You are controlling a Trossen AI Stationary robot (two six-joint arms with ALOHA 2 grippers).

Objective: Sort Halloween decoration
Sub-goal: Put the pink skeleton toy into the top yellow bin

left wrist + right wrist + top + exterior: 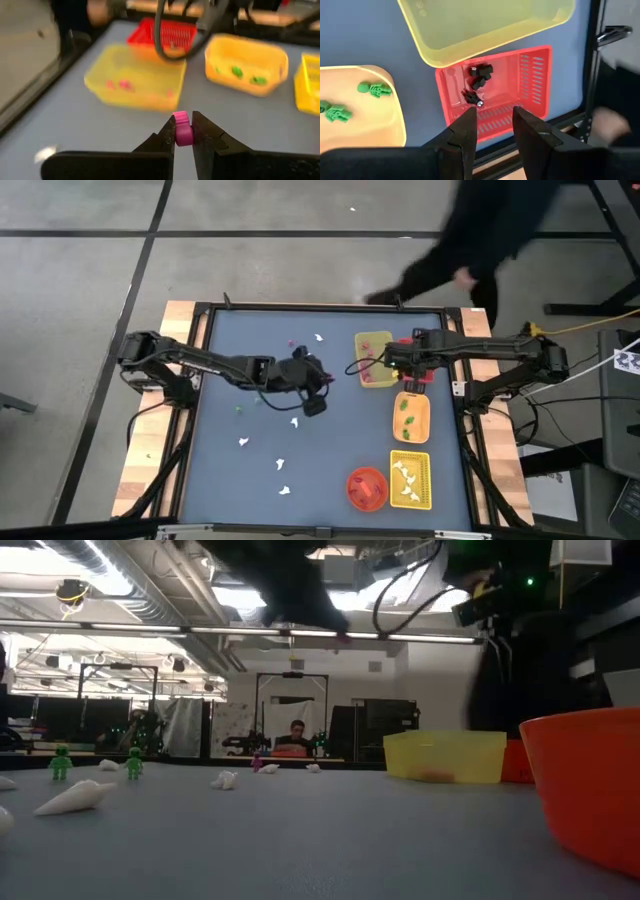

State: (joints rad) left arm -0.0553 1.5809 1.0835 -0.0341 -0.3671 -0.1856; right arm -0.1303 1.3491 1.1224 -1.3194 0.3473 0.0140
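Left gripper (183,131): pinching a pink piece (182,128) between its fingertips, above the table's middle.
Beyond it: yellow tray (131,80) holding pink bits; orange tray (248,62) holding green bits.
Right gripper (492,125): hanging half open, gripping nothing, over the red tray (496,88).
Red tray: carrying dark pieces (480,75).
White ghosts (280,465): lying scattered on the table (230,470).

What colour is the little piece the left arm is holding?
Pink. The piece sits pinched in the left gripper, clearest in the left wrist view.
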